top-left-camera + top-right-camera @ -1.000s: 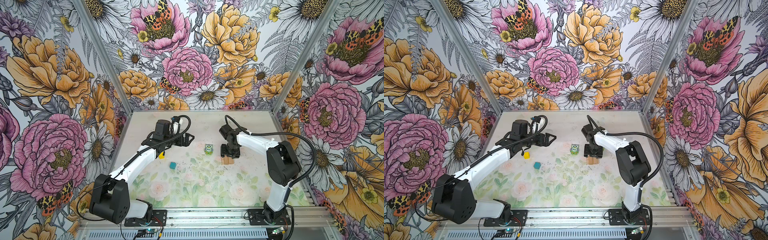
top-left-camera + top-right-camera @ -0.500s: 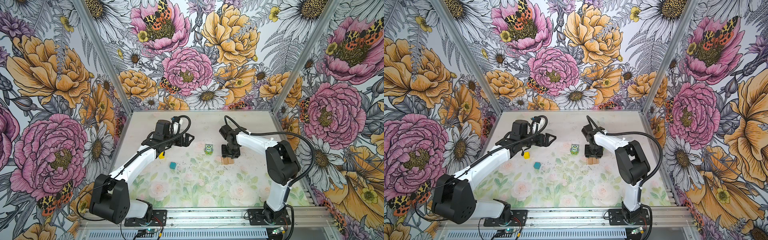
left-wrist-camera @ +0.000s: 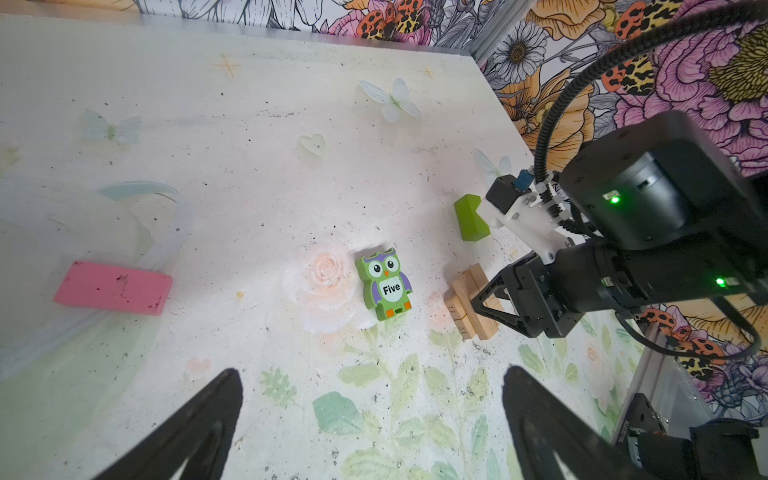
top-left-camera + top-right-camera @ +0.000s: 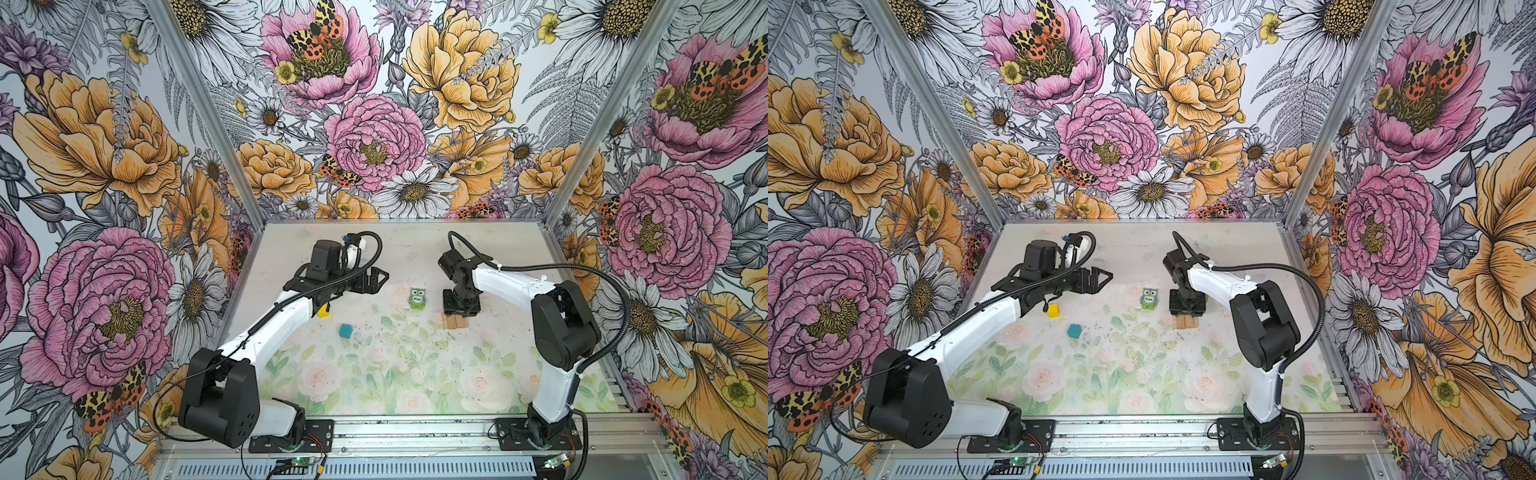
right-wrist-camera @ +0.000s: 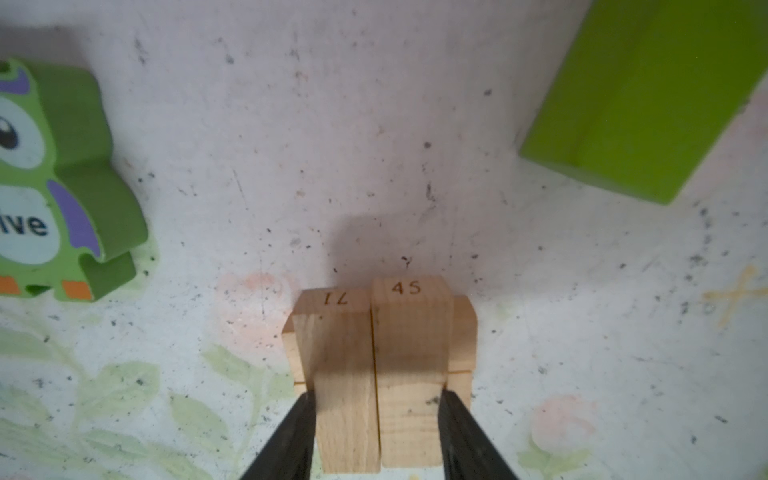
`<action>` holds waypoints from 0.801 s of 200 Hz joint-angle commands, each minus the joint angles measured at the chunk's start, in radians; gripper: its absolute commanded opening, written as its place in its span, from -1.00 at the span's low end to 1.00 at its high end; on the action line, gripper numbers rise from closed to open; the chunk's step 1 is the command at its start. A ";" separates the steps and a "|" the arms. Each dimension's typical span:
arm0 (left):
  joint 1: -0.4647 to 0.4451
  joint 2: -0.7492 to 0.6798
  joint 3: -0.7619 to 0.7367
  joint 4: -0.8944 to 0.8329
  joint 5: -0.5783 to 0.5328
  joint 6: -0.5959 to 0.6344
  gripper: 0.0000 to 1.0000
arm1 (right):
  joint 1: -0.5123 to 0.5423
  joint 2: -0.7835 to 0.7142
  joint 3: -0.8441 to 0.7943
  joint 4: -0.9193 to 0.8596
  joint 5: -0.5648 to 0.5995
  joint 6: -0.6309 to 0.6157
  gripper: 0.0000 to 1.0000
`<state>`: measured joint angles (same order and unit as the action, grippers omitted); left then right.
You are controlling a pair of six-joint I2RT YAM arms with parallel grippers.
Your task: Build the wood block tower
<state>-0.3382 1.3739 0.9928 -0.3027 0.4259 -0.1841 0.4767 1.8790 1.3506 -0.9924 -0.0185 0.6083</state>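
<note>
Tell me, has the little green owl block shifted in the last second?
No. In a top view the owl block sits exactly as close to the printed pink rose as it did a second ago.

Count on the counter (image 4: 415,249): four plain tan wooden bars (image 5: 409,353), stacked two over two, the upper pair marked 71 and 45, the lower pair showing only at its edges in the right wrist view and by two numbered ends in the left wrist view. Painted pieces, one of each: pink bar (image 3: 113,286), lime-green bar (image 3: 469,218), yellow cube (image 4: 1053,310), teal cube (image 4: 1074,331) and owl-printed piece (image 3: 384,284) lettered "Five". Total sighted across all views: nine pieces, five painted and four plain.
</note>
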 commanded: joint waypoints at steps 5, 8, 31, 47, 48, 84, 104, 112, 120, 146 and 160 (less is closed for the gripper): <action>-0.006 -0.027 0.010 -0.004 -0.026 0.008 0.98 | -0.006 0.026 -0.008 0.014 0.008 -0.012 -0.04; -0.007 -0.027 0.010 -0.005 -0.025 0.007 0.98 | -0.006 0.026 -0.009 0.014 0.007 -0.012 -0.06; -0.009 -0.027 0.010 -0.004 -0.027 0.007 0.98 | -0.006 0.026 -0.012 0.012 0.009 -0.012 -0.17; -0.009 -0.027 0.011 -0.004 -0.028 0.007 0.98 | -0.006 0.024 -0.012 0.012 0.009 -0.012 -0.22; -0.006 -0.027 0.010 -0.004 -0.027 0.007 0.98 | -0.006 0.024 -0.012 0.012 0.009 -0.013 -0.22; -0.010 -0.027 0.014 -0.004 -0.026 0.006 0.98 | -0.006 0.009 -0.010 0.009 0.012 -0.010 -0.17; -0.010 -0.027 0.018 -0.004 -0.028 0.007 0.98 | -0.007 -0.015 -0.002 -0.001 0.017 -0.008 -0.07; -0.012 -0.027 0.020 -0.004 -0.029 0.007 0.98 | -0.009 -0.027 0.006 -0.011 0.021 -0.008 -0.03; -0.010 -0.024 0.022 -0.004 -0.027 0.008 0.98 | -0.010 -0.039 0.016 -0.022 0.025 -0.008 0.01; -0.012 -0.018 0.026 -0.004 -0.028 0.008 0.98 | -0.016 -0.072 0.050 -0.053 0.028 -0.012 0.08; -0.012 -0.013 0.028 -0.001 -0.026 0.008 0.98 | -0.016 -0.075 0.060 -0.060 0.029 -0.016 0.13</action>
<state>-0.3431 1.3739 0.9932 -0.3027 0.4149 -0.1841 0.4656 1.8557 1.3590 -1.0264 -0.0113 0.6018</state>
